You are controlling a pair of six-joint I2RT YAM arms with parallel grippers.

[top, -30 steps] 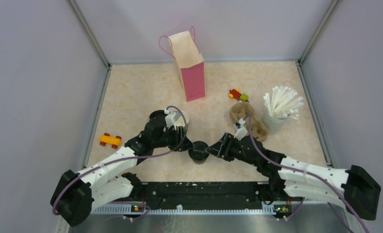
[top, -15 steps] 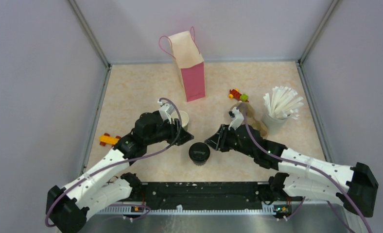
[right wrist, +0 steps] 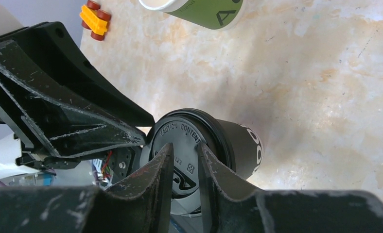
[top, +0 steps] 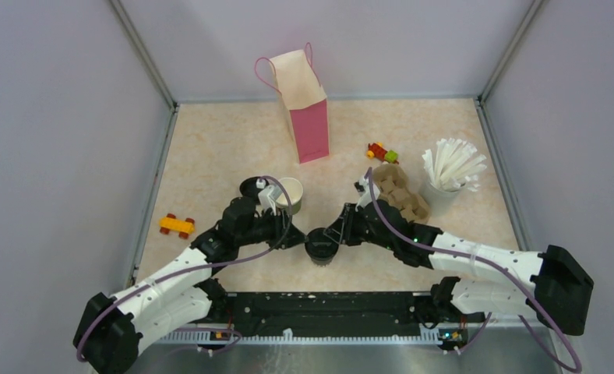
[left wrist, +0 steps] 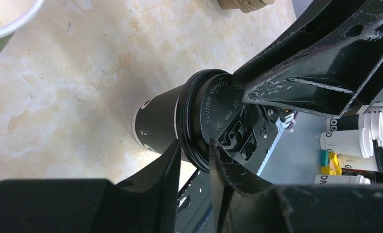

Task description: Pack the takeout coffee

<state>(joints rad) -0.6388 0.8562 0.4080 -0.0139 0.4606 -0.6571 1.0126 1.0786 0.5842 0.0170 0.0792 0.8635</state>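
Upright lidded cup (top: pixel 319 245), long axis vert., sits dead ahead of both pincers, wedged btwn them: L gripper (left wrist: pixel 194 148) at one side of the lid, R gripper (right wrist: pixel 184 148) at the opp. side, neither nearer. L jaws are nearly closed at the lid rim, not pinching it. R jaws are just as narrow, over the lid face; real grip or not, can't tell. Top view hides both jaw gaps; wrist views show them. Open cup (top: pixel 290 195) stands beyond, apart.

Your lidded black cup (top: pixel 319 249) sits at six o'clock, left pincer (top: pixel 299 241) at its nine, right pincer (top: pixel 336 234) at its three.
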